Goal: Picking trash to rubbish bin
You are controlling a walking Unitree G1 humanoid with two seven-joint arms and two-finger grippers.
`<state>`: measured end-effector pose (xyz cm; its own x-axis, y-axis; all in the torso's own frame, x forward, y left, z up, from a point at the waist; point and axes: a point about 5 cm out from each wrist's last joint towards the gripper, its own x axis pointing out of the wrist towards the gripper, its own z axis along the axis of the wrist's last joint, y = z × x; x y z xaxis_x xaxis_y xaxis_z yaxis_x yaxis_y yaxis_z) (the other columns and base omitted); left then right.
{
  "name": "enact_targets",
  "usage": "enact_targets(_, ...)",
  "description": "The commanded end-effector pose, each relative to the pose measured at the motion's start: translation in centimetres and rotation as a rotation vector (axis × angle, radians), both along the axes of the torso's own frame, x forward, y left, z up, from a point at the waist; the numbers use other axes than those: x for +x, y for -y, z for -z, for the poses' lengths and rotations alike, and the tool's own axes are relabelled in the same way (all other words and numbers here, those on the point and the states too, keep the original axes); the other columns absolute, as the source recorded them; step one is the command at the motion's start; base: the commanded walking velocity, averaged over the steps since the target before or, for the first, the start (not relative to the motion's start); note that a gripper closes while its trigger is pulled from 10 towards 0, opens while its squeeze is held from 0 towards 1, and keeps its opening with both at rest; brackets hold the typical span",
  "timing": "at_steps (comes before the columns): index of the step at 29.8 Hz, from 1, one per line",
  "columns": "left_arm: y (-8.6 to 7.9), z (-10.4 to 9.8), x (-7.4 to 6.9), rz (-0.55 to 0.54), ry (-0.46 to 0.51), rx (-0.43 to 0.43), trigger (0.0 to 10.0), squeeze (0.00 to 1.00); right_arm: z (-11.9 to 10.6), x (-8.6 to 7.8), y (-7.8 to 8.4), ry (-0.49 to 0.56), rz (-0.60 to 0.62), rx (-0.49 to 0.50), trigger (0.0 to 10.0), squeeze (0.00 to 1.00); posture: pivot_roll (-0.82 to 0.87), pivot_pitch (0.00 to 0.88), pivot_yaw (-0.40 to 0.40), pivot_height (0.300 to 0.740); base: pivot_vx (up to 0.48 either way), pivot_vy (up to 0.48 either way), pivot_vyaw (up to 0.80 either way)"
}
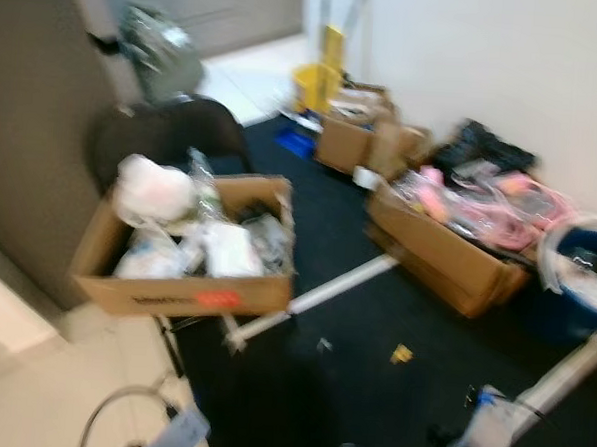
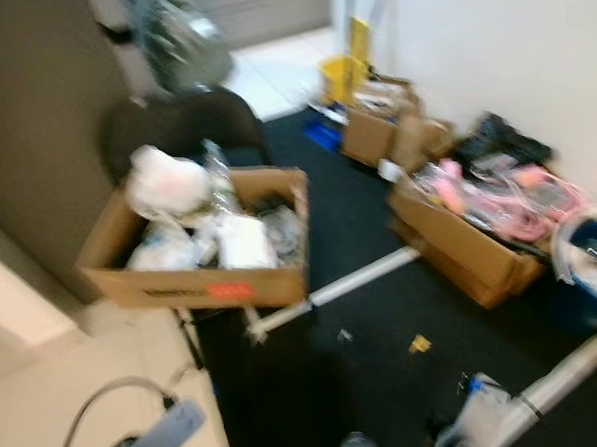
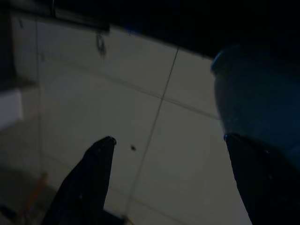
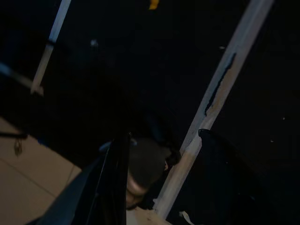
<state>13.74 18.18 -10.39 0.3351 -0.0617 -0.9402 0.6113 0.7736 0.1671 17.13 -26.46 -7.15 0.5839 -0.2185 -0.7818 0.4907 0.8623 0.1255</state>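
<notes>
A small yellow scrap (image 1: pixel 402 354) lies on the dark carpet, with a tiny grey bit (image 1: pixel 324 343) to its left. A blue bin (image 1: pixel 582 268) with a white liner stands at the far right by the wall. In the left wrist view my left gripper (image 3: pixel 168 138) hangs open over pale floor tiles, nothing between its fingers. In the right wrist view my right gripper (image 4: pixel 162 134) is open above the dark carpet and a strip of white tape (image 4: pixel 220 89); the yellow scrap (image 4: pixel 153 3) sits far beyond its fingertips.
An open cardboard box (image 1: pixel 185 293) stuffed with white bags and plastic sits at the left beside a black chair (image 1: pixel 168 127). More boxes (image 1: pixel 447 246) of pink and clear wrapping line the right wall. Strips of white tape run across the carpet. The head views are blurred.
</notes>
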Motion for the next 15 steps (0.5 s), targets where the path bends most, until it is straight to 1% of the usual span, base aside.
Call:
enact_targets(1,-0.1,0.3,-1.0,-0.01,-0.035,-0.007,10.0,0.0,0.3,-0.1,-0.6,-0.027,-0.013,-0.004,10.0,0.0,-0.09,0.037,0.098,0.74,0.0,0.0,-0.79)
enact_targets(3,0.0,0.3,-1.0,-0.011,-0.036,-0.01,10.0,0.0,0.5,-0.5,-0.6,-0.05,-0.013,-0.019,10.0,0.0,-0.09,0.037,0.098,0.74,0.0,0.0,-0.79)
enact_targets(4,0.0,0.3,-1.0,-0.012,-0.038,-0.012,10.0,0.0,0.7,-1.0,-0.6,-0.082,-0.017,-0.033,10.0,0.0,-0.09,0.037,0.098,0.74,0.0,0.0,-0.79)
enact_targets(10,0.1,0.3,-1.0,-0.013,-0.039,-0.014,10.0,0.0,1.0,-1.7,-0.7,-0.116,-0.025,-0.046,10.0,0.0,-0.08,0.036,0.096,0.74,0.0,0.0,-0.79)
enact_targets(11,0.2,0.3,-1.0,-0.011,-0.039,-0.015,10.0,0.0,1.3,-2.2,-0.8,-0.139,-0.027,-0.05,10.0,0.0,-0.08,0.036,0.096,0.74,0.0,0.0,-0.79)
enact_targets(15,0.2,0.3,-0.8,-0.009,-0.036,-0.015,10.0,0.0,1.7,-3.0,-1.0,-0.174,-0.032,-0.053,10.0,0.0,-0.09,0.035,0.1,0.74,0.0,0.0,-0.79)
